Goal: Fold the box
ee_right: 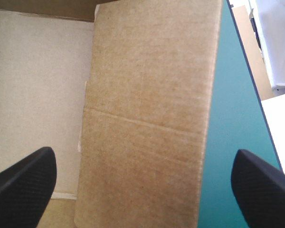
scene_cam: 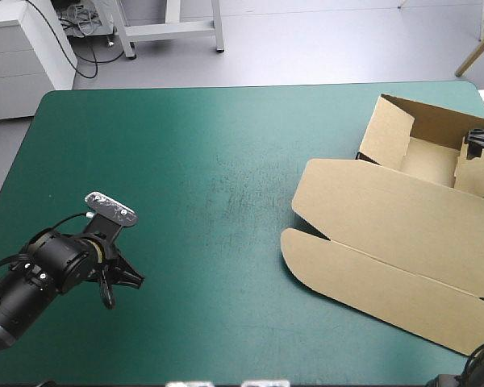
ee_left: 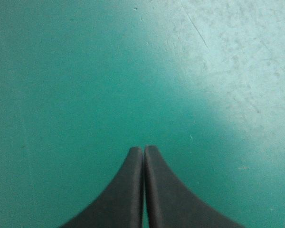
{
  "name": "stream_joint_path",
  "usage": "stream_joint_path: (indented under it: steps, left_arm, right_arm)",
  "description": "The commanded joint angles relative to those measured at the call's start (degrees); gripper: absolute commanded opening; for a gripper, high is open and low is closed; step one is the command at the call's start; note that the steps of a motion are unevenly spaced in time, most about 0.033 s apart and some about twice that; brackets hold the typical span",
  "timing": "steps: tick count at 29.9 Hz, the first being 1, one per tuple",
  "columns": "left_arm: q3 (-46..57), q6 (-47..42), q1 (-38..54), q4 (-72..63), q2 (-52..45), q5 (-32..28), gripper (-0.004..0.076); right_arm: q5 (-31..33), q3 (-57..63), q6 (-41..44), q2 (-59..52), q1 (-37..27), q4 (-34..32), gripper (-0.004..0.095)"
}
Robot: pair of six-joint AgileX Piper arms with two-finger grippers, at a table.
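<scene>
**Item 1, left jaws.** Shut tight, tips meeting in one arch, holding nothing. They sit over bare teal-green cover (ee_left: 76,71) towards the near-left corner of the surface (scene_cam: 185,145). The box lies well apart, off to their right.

**Item 2, box (scene_cam: 387,234).** Brown board on the right part of the surface. The lid lies flat, and its long edge runs slantwise from mid-surface to the near-right corner. The tray has raised walls and sits beyond the lid, at the far right.

**Item 3, right jaws.** Spread wide, gripping nothing, directly above the tray's outer wall (ee_right: 147,95). One finger is over the tray floor, the other over the cover.

**Note.** My right arm is much nearer. I judge the next fold falls to it.
</scene>
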Motion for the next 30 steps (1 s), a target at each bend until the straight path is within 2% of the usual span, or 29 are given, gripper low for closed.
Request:
stream_joint_path:
  steps: [1,7,9,12,13,20,25,30]
  left_arm:
    - [-1.4,-0.4,-0.2,1.2,-0.9,-1.7,-0.001]
    - [-1.4,-0.9,-0.2,1.3,-0.9,-1.8,-0.001]
    - [-1.4,-0.9,-0.2,1.7,-0.9,-1.8,-0.001]
    - [-1.4,-0.9,-0.2,1.8,-0.9,-2.5,-0.001]
    - [-1.4,-0.9,-0.2,1.8,-0.9,-2.8,-0.001]
    - [-1.4,-0.9,-0.2,1.2,-2.1,-7.4,-0.001]
    - [-1.4,-0.9,-0.2,-0.3,-4.6,-9.7,-0.001]
    - [-1.4,-0.9,-0.2,-1.3,-7.1,-8.4,-0.001]
  right_arm:
    - [-0.3,-1.3,-0.5,-4.5,-0.3,0.2,0.0848]
    - [-0.1,-1.3,0.2,-8.7,-0.3,2.7,0.0502]
    - [0.7,-1.3,0.2,-10.2,-0.3,3.5,0.0334]
    - [2.9,-1.3,0.1,-11.9,-0.2,4.8,0.0017]
    - [3.8,-1.3,-0.2,-12.3,-0.2,5.5,-0.0016]
    - [4.5,-1.2,-5.0,-18.8,3.5,12.9,-0.0009]
    - [5.2,-1.1,-5.1,-23.5,12.9,9.8,-0.0007]
    - [5.2,-0.1,-5.1,-28.1,22.1,6.5,-0.0008]
